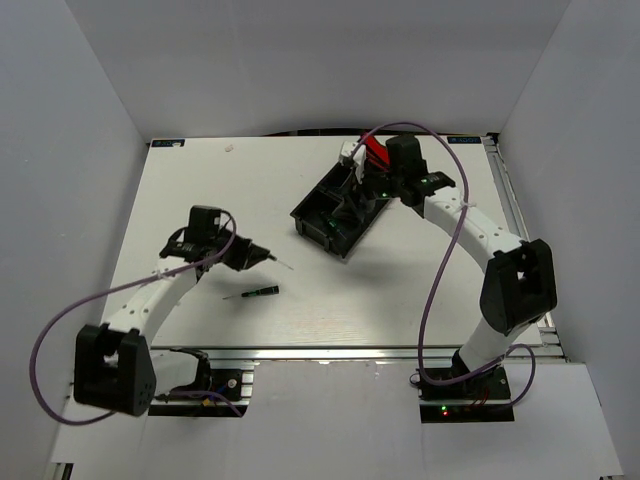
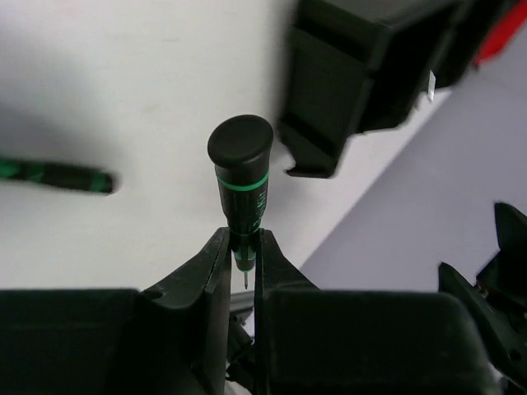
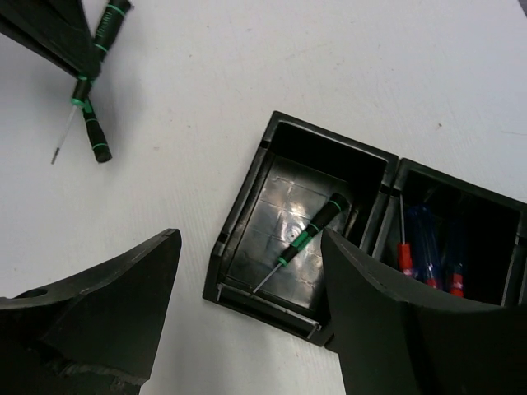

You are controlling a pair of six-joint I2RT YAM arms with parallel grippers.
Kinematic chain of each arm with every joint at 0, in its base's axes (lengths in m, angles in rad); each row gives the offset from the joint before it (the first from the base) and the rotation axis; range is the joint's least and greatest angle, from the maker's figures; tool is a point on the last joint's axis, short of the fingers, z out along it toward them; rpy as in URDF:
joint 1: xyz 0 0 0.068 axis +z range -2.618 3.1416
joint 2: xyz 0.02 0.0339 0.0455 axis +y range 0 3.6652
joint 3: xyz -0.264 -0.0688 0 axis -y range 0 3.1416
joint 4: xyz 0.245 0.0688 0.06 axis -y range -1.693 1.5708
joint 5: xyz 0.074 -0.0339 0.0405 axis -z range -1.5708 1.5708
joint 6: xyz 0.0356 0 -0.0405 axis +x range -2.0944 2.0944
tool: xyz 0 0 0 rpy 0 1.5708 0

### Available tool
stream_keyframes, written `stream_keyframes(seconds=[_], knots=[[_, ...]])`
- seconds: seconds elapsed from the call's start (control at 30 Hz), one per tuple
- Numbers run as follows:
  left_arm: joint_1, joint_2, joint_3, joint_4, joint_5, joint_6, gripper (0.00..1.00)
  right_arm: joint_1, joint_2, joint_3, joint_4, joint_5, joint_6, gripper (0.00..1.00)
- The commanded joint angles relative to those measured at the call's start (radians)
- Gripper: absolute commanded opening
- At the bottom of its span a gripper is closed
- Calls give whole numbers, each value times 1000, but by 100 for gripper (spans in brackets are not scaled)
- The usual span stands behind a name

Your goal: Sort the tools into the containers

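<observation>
My left gripper [image 1: 256,255] [image 2: 240,247] is shut on a black-green screwdriver [image 2: 241,177] and holds it above the table, left of the long black tray [image 1: 318,222]. A second black-green screwdriver [image 1: 256,293] [image 2: 58,174] lies on the table below it. My right gripper [image 1: 372,182] [image 3: 249,239] hangs open and empty over the tray. In the right wrist view the end compartment [image 3: 247,206] holds one black-green screwdriver [image 3: 311,230]. The middle one holds blue-red screwdrivers [image 3: 428,259]. Red-handled tools [image 1: 375,152] show in the far compartment.
The tray lies diagonally at the back centre-right of the white table [image 1: 200,180]. White walls close in the left, back and right sides. Purple cables loop off both arms.
</observation>
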State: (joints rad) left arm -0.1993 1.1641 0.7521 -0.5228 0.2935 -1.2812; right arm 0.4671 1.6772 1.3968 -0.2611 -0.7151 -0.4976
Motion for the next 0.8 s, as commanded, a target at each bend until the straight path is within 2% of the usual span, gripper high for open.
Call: stream_keyframes(seconds=[0.0, 0.17, 0.2, 0.33, 0.53, 0.57, 0.6, 0.63, 0.7, 0.77], knots=[[-54, 135, 101, 303, 144, 69, 0, -34, -60, 8, 14, -35, 5, 76], [-141, 350, 301, 437, 214, 98, 0, -77, -94, -21, 16, -32, 4, 76], [-164, 418, 332, 435, 220, 121, 0, -82, -108, -28, 16, -32, 2, 76], [-193, 529, 427, 429, 222, 160, 0, -107, -135, -68, 17, -33, 2, 76], [-201, 626, 524, 359, 194, 206, 0, -122, -163, -105, 22, -40, 4, 76], [-201, 644, 533, 347, 193, 207, 9, -122, -165, -111, 22, -40, 2, 76], [-201, 644, 543, 343, 196, 209, 9, -122, -163, -114, 22, -41, 2, 76], [-203, 667, 558, 342, 199, 209, 30, -122, -165, -116, 22, -49, 2, 76], [-204, 678, 579, 337, 205, 207, 41, -122, -162, -119, 22, -63, 2, 76], [-204, 690, 590, 333, 208, 207, 48, -122, -160, -121, 19, -72, -1, 78]])
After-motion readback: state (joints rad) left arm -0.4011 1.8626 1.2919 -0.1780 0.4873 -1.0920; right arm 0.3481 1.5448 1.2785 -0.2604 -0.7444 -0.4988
